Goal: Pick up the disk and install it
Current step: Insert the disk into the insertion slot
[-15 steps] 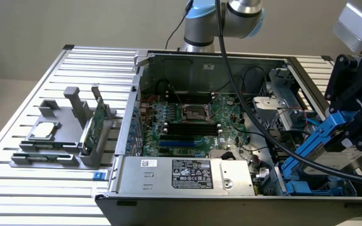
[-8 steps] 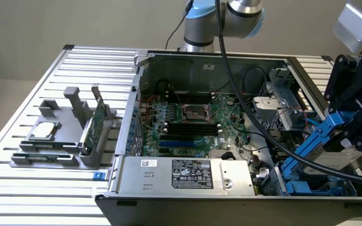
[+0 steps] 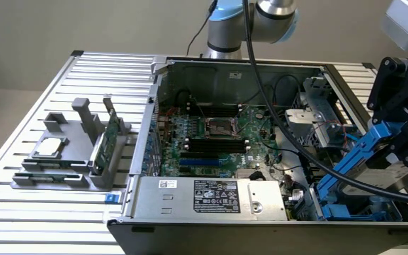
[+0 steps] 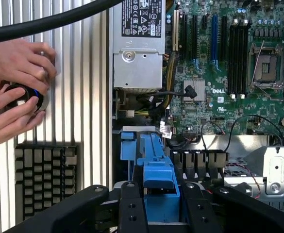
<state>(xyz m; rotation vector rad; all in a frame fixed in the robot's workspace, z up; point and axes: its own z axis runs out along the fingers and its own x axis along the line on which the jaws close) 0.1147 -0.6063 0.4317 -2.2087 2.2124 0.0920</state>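
The disk (image 3: 371, 152) hangs tilted over the front corner of the open computer case (image 3: 147, 133), at the exterior view's right. Its blue rail slopes down toward the blue drive bay (image 3: 346, 211), and its grey body shows below the fingers. My gripper (image 3: 397, 151) is shut on the disk. In the wrist view, the black fingers (image 4: 132, 206) clamp the disk's blue plastic end (image 4: 158, 191) from both sides. The blue bay bracket (image 4: 149, 148) lies just beyond it. The disk's label is hidden in that view.
Inside the case are the motherboard (image 3: 218, 133) and the power supply (image 3: 204, 196). A grey holder (image 3: 55, 178) at the exterior view's left carries a processor chip (image 3: 50, 147) and a green card (image 3: 104, 141). A person's hands (image 4: 13, 92) work a round black device beside a keyboard (image 4: 42, 177). A black cable (image 3: 282, 122) crosses the case.
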